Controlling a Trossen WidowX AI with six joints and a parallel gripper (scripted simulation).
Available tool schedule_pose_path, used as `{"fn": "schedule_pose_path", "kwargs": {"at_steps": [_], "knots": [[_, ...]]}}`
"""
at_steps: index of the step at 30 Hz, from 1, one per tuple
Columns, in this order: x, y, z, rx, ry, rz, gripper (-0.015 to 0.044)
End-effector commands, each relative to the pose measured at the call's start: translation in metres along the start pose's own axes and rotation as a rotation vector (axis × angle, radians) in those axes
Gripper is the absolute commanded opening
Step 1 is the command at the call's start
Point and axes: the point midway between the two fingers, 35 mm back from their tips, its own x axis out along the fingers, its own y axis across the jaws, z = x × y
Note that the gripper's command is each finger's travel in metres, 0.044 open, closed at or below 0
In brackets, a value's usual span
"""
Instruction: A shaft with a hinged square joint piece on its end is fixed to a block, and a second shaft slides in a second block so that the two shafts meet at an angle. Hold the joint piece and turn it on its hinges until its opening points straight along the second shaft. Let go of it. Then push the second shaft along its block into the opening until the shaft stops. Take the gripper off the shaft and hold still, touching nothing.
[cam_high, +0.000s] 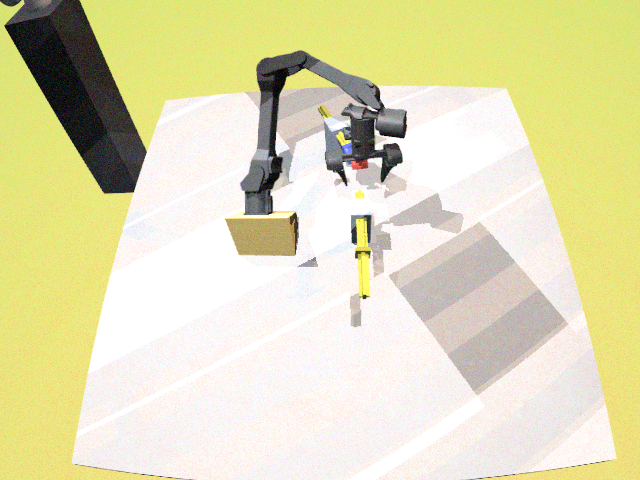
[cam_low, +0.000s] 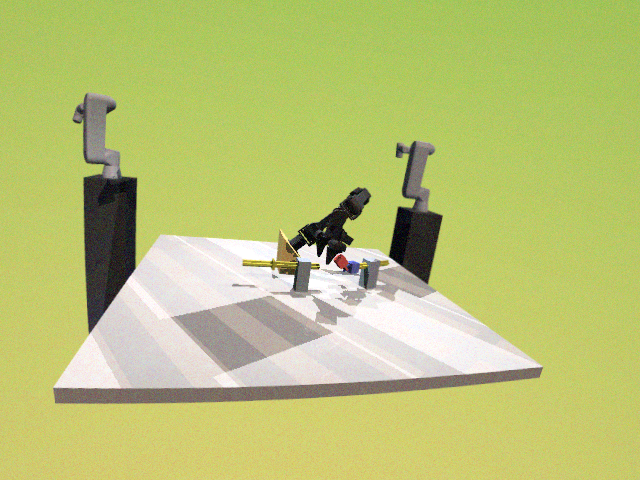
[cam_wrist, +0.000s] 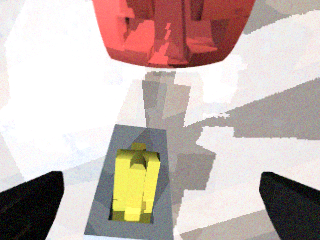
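Observation:
The red joint piece is tilted on its blue hinge part, its face angled upward in the exterior view. Behind it the first yellow shaft passes through its grey block. The second yellow shaft runs through the other grey block; its tip is apart from the red piece. My gripper is open and empty, above the gap between red piece and second block.
A tan board stands at the arm's base, left of the second block in the top view. The second shaft carries a raised collar. Dark pedestals stand beyond the table edges.

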Motion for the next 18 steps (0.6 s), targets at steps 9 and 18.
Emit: {"fn": "schedule_pose_path", "kwargs": {"at_steps": [9,18], "knots": [[-0.01,0.0,0.06,0.001,-0.007,-0.007,0.044],[-0.009,0.001,0.069,0.001,-0.008,-0.007,0.044]]}}
